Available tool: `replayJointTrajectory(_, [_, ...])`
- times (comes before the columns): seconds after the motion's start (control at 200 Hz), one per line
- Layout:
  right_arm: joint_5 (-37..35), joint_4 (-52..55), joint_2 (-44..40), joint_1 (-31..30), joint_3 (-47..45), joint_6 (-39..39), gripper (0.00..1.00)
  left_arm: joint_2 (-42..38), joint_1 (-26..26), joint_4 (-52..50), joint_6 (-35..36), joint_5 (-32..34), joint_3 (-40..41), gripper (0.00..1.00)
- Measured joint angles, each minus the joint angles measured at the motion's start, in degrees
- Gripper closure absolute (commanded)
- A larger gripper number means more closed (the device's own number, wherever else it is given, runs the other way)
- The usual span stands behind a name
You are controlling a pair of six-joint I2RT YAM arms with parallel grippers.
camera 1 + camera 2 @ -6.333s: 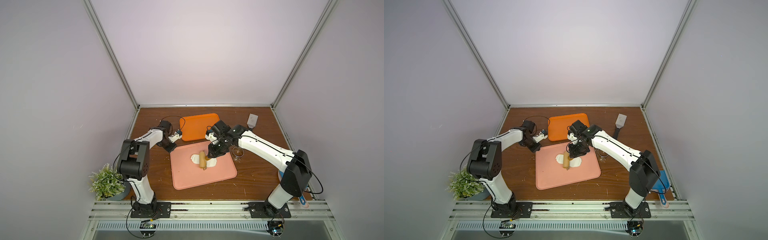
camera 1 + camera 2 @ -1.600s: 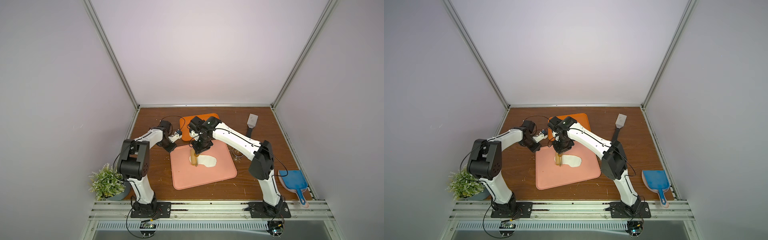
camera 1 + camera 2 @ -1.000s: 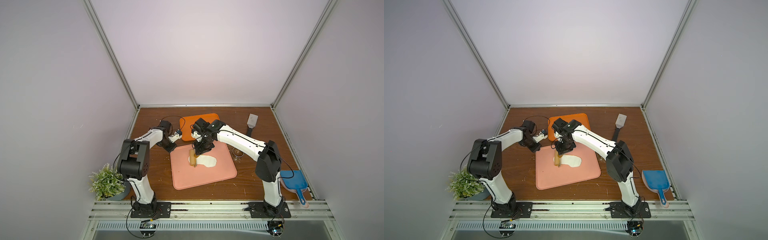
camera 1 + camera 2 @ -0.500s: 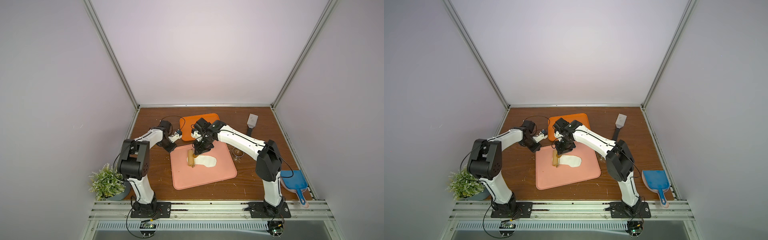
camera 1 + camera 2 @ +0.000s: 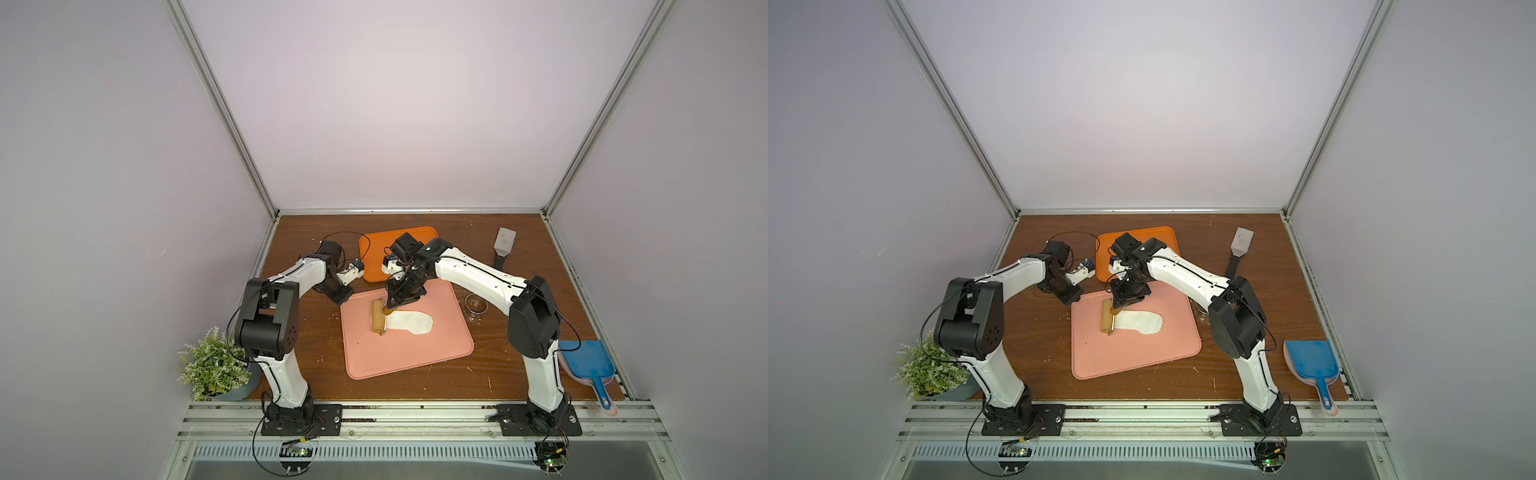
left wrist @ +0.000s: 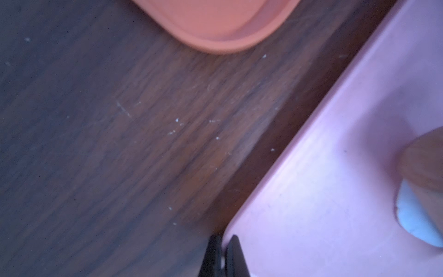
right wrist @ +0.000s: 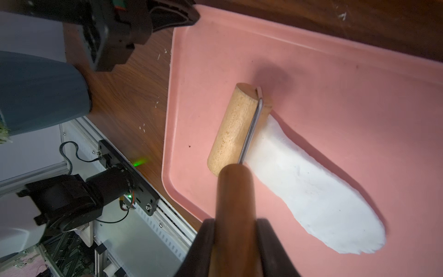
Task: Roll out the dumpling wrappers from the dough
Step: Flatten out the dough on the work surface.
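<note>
The dough (image 5: 411, 322) (image 5: 1140, 322) lies as a long, flat white sheet on the pink mat (image 5: 407, 353) (image 5: 1133, 353). No dumpling wrappers are in view. A wooden rolling pin (image 5: 377, 316) (image 7: 236, 127) rests on the sheet's left end. My right gripper (image 5: 392, 305) (image 7: 236, 223) is shut on its brown handle (image 7: 236, 191). At the mat's far left corner my left gripper (image 5: 343, 296) (image 6: 223, 239) is shut on the mat's rim (image 6: 335, 167). The left wrist view catches an edge of the dough (image 6: 412, 215).
An orange tray (image 5: 374, 249) sits just behind the mat, under my right forearm. A small ring cutter (image 5: 476, 302) lies right of the mat, a scraper (image 5: 504, 245) at the back right, a blue dustpan (image 5: 586, 359) at the front right. A potted plant (image 5: 214, 365) stands front left.
The rolling pin has moved left over the dough, from its middle to its left end, with my right gripper shut on the handle. The left arm has not moved.
</note>
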State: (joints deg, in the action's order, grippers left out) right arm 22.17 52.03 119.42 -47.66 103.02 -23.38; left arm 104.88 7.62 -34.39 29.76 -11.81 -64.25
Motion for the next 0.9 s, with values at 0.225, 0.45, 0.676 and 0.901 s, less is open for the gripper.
replayJointTrajectory(0.225, [2.1,-1.7,0.0,0.6,-0.2,0.0,1.00,0.0,0.0,0.0,0.0,0.0,0.0,1.00])
replayJointTrajectory(0.45, [2.8,-2.5,0.3,0.6,0.2,0.0,1.00,0.0,0.0,0.0,0.0,0.0,0.0,1.00])
replayJointTrajectory(0.676, [3.8,-2.4,1.0,0.6,2.1,0.0,1.00,0.0,0.0,0.0,0.0,0.0,0.0,1.00])
replayJointTrajectory(0.901, [3.7,-2.2,0.5,0.3,2.9,0.4,1.00,0.0,0.0,0.0,0.0,0.0,0.0,1.00])
